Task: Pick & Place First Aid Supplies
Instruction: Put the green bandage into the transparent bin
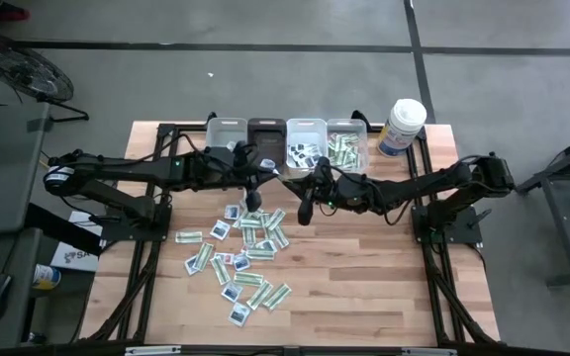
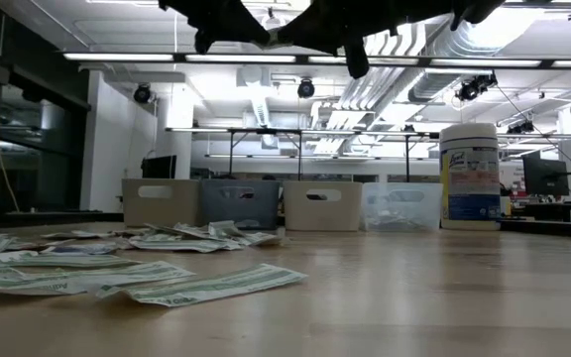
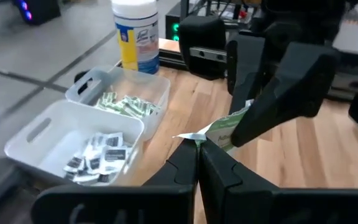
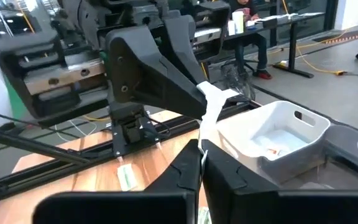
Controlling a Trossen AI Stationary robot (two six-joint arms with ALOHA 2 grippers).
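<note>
One narrow green-and-white packet (image 3: 224, 129) hangs in the air between my two grippers, above the table in front of the bins. My left gripper (image 3: 197, 149) is shut on one end of it. My right gripper (image 4: 201, 155) is shut on the other end. In the high view the two meet tip to tip, left gripper (image 1: 277, 174) against right gripper (image 1: 300, 181). The remaining packets (image 1: 240, 252) lie flat in a loose heap on the wood nearer the front edge. My left gripper pinches the packet's pale end (image 3: 193, 137) between its two fingertips, with the packet lifted clear of the table and reaching away toward the other gripper. My right gripper pinches the opposite end of the same packet (image 4: 204, 138) between its two fingertips; the strip runs on from them to the left gripper's fingers (image 4: 166, 74), clear of the table.
Four small bins line the far edge: a pale one (image 1: 228, 133), a dark one (image 1: 266, 132), a white one holding black-marked packets (image 3: 98, 152) and a clear one holding green packets (image 3: 126, 104). A tall white canister (image 1: 404, 125) stands to their right. Bare wood lies right of the heap.
</note>
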